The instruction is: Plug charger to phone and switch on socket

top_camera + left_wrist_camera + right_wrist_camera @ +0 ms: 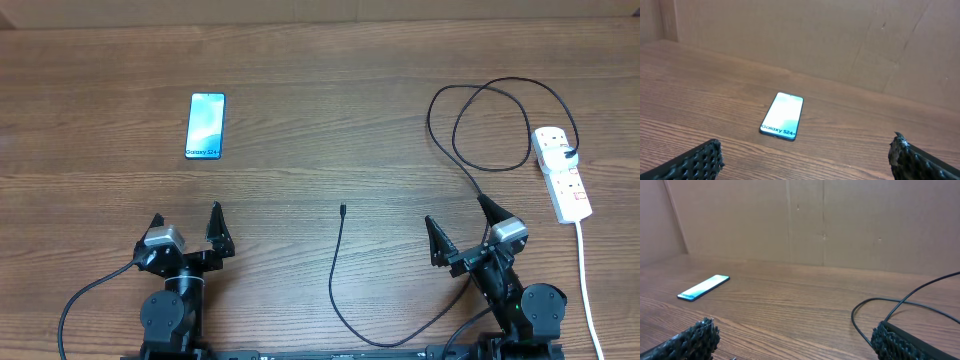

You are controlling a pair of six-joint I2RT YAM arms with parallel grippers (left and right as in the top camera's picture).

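Wooden table [320,60], brown board wall [790,35]

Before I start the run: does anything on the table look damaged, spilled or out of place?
Nothing stands out. The phone lies flat, the socket looks intact, and the charger only loops loosely over the table.

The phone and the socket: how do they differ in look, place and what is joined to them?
The phone is slim with a light blue screen; the socket is white with red-marked switches. The phone lies on the left, the socket far right. Nothing joins the phone; the socket carries the black charger and a white cord. Both lie flat on the table.
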